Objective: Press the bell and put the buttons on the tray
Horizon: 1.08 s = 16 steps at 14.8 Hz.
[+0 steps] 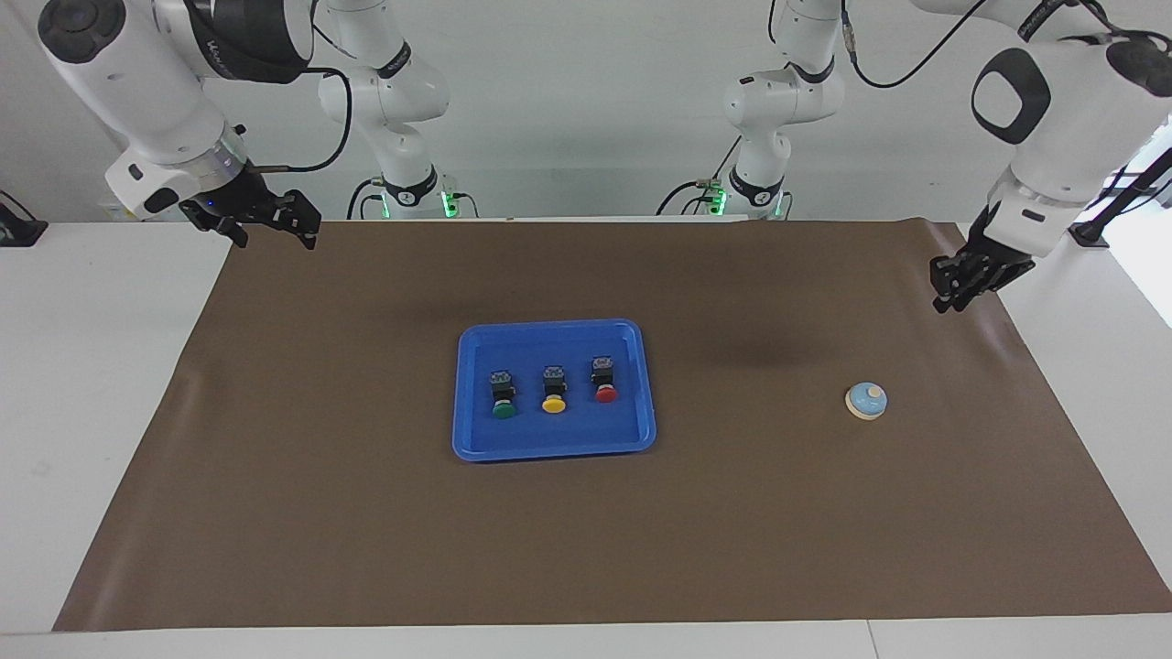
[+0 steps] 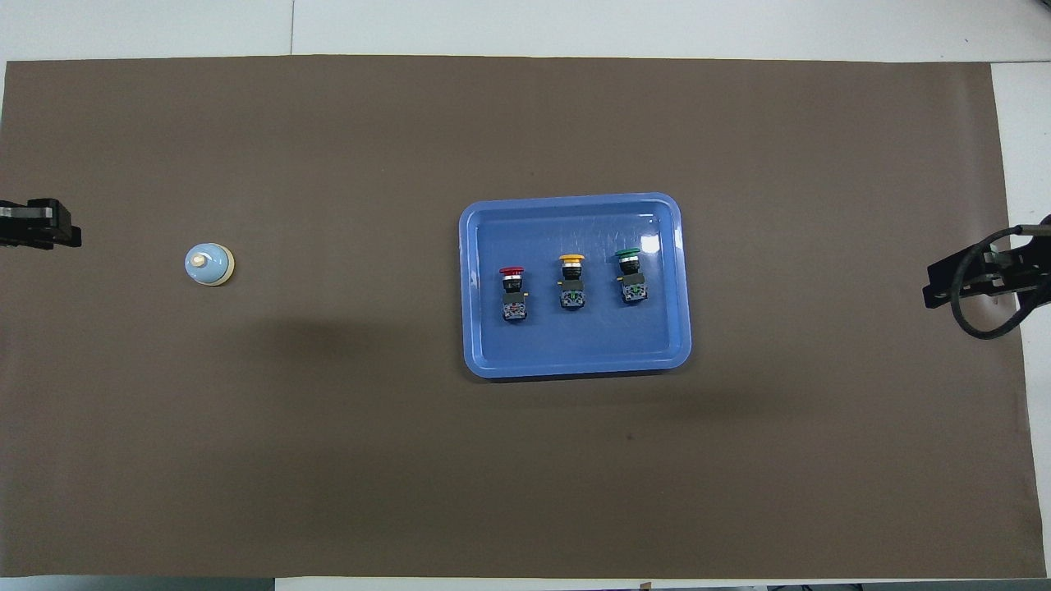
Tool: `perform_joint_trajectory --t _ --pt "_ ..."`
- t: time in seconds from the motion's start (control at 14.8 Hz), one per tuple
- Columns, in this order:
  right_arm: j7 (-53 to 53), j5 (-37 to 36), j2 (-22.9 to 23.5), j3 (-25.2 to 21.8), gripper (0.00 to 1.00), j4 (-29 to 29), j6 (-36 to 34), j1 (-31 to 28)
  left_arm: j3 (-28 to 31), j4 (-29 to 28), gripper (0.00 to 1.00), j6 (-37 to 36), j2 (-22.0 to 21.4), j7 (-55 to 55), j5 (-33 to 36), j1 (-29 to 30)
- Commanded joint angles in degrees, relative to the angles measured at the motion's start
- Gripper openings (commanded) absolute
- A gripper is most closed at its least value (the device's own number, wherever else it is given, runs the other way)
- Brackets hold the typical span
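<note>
The blue tray (image 1: pixel 476 439) sits mid-frame on the brown mat (image 1: pixel 366 531) covering the desk, holding the green button (image 1: pixel 503 398), yellow button (image 1: pixel 553 391) and red button (image 1: pixel 604 383) in a row. The bell (image 1: pixel 866 401) stands alone at centre right. The left gripper (image 1: pixel 952 291) hangs over the mat's upper right edge; whether its fingers are apart cannot be told. The right gripper (image 1: pixel 276 233), at upper left, holds its fingers wide and empty.

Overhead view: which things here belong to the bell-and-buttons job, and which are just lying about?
Job:
- small round light-blue bell
- red-capped push button
- yellow-capped push button
- green-capped push button
- flat bright-blue plastic tray

Lying about:
- brown mat covering the table
</note>
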Motion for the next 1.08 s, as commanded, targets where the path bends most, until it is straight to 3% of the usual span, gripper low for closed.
perform_joint_trajectory --t 0.0,1.01 --pt "-1.22 0.80 -0.28 0.36 1.00 -0.05 -0.50 -0.68 -0.04 -1.24 1.00 -5.35 -3.92 -0.35 -0.33 0.12" --pt "-1.05 0.62 -0.28 0.45 1.00 -0.14 -0.50 -0.15 -0.57 2.02 1.00 -10.83 -3.75 -0.53 -1.82 -0.59"
